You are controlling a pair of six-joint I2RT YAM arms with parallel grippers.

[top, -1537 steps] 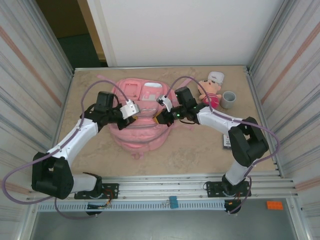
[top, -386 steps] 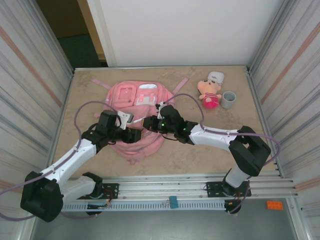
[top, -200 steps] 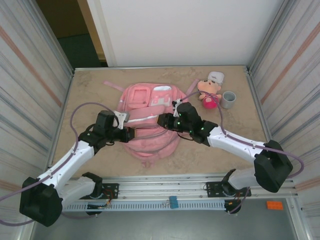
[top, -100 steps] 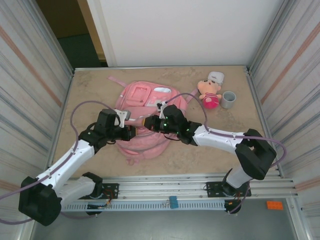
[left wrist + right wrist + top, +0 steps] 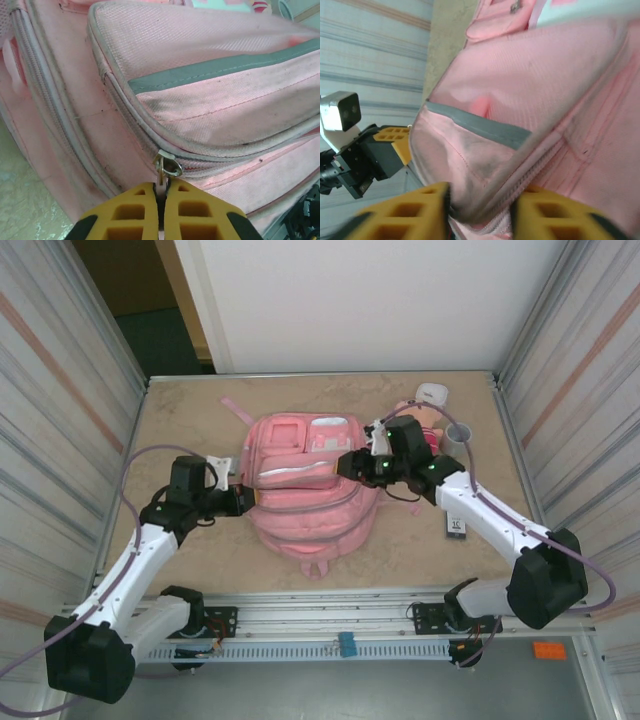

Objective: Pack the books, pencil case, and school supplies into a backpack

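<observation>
The pink backpack (image 5: 305, 485) lies flat mid-table, front pockets up. My left gripper (image 5: 243, 500) is at its left side, shut on the metal zipper pull (image 5: 167, 166) of the front pocket's zip; the yellow fingertips (image 5: 145, 200) pinch the tab. My right gripper (image 5: 347, 466) is at the bag's right side, jaws apart, with a fold of the front pocket fabric (image 5: 470, 170) bulging between the fingers (image 5: 420, 205). A small flat book (image 5: 455, 523) with a pale label, dark from above, lies on the table under my right forearm. The pencil case and school supplies are out of view.
A pink plush doll (image 5: 428, 412) and a grey cup (image 5: 461, 436) stand at the back right, just behind my right arm. A pink strap (image 5: 235, 408) trails off the bag toward the back left. Metal walls close in both sides.
The backpack has slid to the right. My right arm swung right and back with it and its jaws widened. My left arm drew left, still pinching the zipper pull.
</observation>
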